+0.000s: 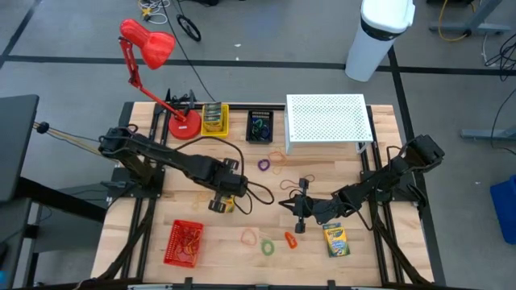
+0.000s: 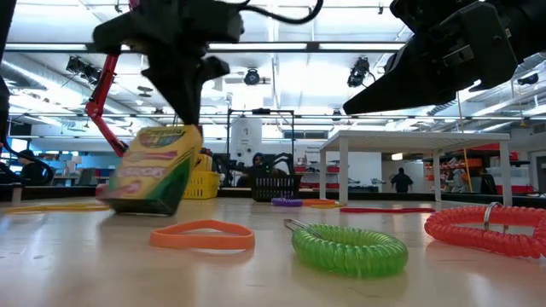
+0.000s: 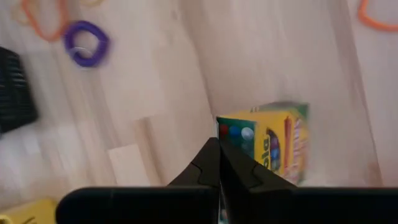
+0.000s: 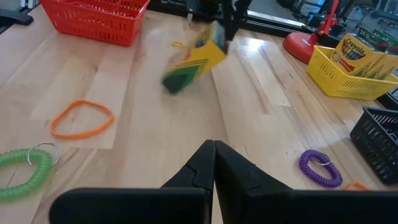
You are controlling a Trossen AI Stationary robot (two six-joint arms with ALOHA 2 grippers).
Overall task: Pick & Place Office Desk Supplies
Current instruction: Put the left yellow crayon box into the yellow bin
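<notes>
My left gripper (image 1: 219, 201) hangs over the table's middle left, shut on a yellow-and-green crayon box (image 2: 153, 169). The right wrist view shows the same crayon box (image 4: 193, 59), blurred. My right gripper (image 1: 289, 206) waits shut with nothing in it at the table's middle, pointing toward the left. A second crayon box (image 1: 336, 239) lies flat near the front right. A green coil (image 2: 350, 247), an orange band (image 2: 202, 236), a red coil (image 2: 486, 228) and a purple coil (image 1: 264, 164) lie loose on the wood. My left gripper pinches the crayon box at its upper end (image 2: 177, 130) between its two shut fingers (image 3: 211, 158), which come from above and point steeply down. The box hangs tilted below them, lower end toward the table's left, and looks clear of the table. The fingers hide what exactly they have.
At the back stand a red desk lamp (image 1: 149, 44), a yellow basket (image 1: 214, 119) with crayon boxes, a black basket (image 1: 260, 126) and a white perforated riser (image 1: 326, 121). A red basket (image 1: 184, 242) with bands sits at the front left.
</notes>
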